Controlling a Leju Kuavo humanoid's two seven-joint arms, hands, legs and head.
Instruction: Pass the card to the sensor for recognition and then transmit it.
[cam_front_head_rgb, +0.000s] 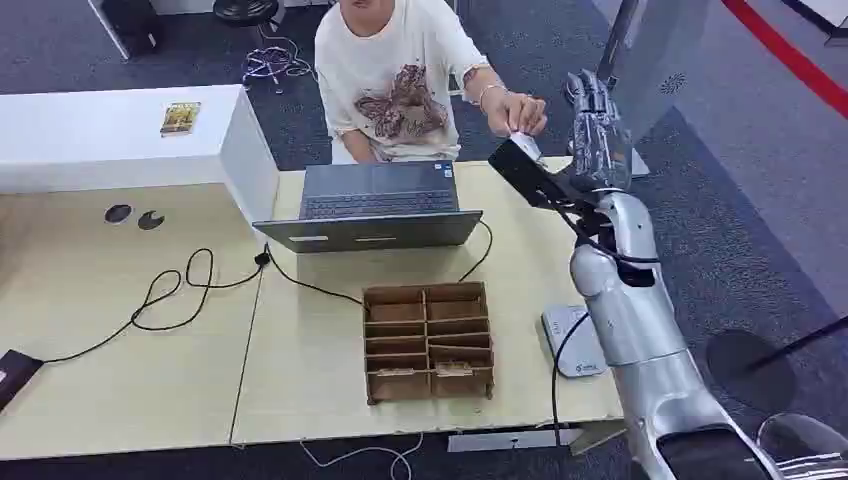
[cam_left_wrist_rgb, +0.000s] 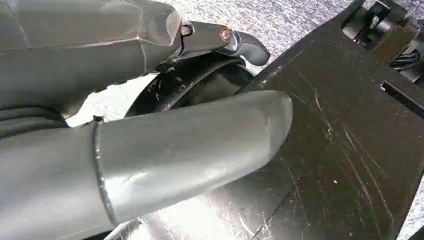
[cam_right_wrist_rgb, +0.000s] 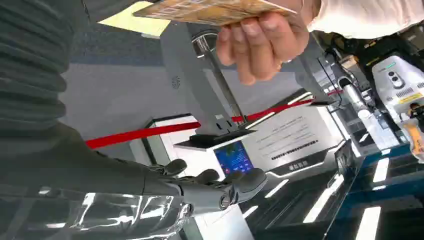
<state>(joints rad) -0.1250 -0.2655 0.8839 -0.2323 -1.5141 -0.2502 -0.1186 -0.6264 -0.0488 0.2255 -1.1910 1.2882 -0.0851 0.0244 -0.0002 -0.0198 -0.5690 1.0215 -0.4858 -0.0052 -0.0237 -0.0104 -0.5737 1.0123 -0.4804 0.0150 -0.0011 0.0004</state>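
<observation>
Right hand (cam_front_head_rgb: 597, 130) reaching up past the table's far edge, fingers (cam_right_wrist_rgb: 220, 187) lying extended and holding nothing, person's hand (cam_right_wrist_rgb: 265, 40) gripping the card (cam_right_wrist_rgb: 215, 10) in the right wrist view, left hand (cam_left_wrist_rgb: 165, 150) hanging, grasp unclear.

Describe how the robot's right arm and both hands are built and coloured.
The right arm is glossy silver, made of rounded segments, with a black cable along it. The right hand has a grey ribbed cover and darker fingers. The left hand has a thick grey thumb and a dark finger with coppery rivets.
</observation>
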